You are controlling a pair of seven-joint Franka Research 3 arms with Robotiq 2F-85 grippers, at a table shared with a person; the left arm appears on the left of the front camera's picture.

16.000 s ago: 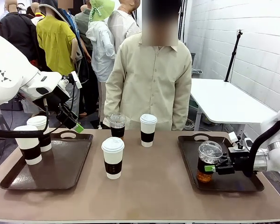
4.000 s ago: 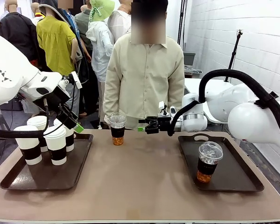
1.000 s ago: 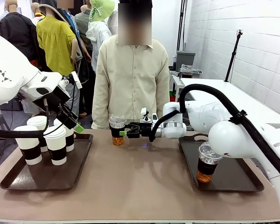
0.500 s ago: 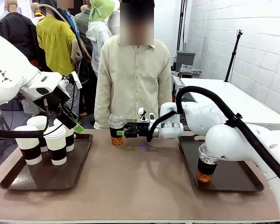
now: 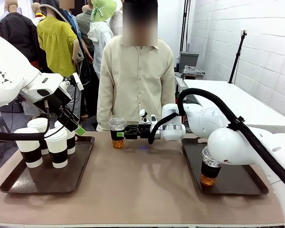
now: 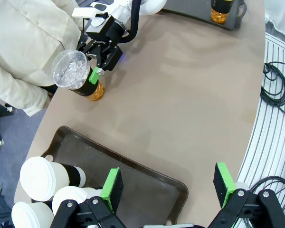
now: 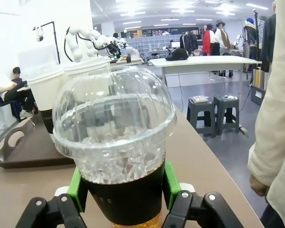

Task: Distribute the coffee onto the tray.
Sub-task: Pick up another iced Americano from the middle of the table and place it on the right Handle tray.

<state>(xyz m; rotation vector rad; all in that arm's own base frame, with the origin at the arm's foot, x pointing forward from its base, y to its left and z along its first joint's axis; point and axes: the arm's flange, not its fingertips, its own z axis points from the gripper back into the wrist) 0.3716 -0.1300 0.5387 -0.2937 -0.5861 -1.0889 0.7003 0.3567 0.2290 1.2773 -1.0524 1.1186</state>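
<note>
A long brown table (image 5: 147,190) with rounded corners carries two dark brown trays. The left tray (image 5: 19,183) sits at the table's left end and holds a cluster of white lidded paper cups (image 5: 57,146) with dark sleeves at its far left part. The right tray (image 5: 237,183) sits near the right end and holds one clear dome-lidded cup (image 5: 210,166) of amber liquid. Another dome-lidded cup (image 5: 117,132) stands directly on the tabletop near the far edge, between the trays.
</note>
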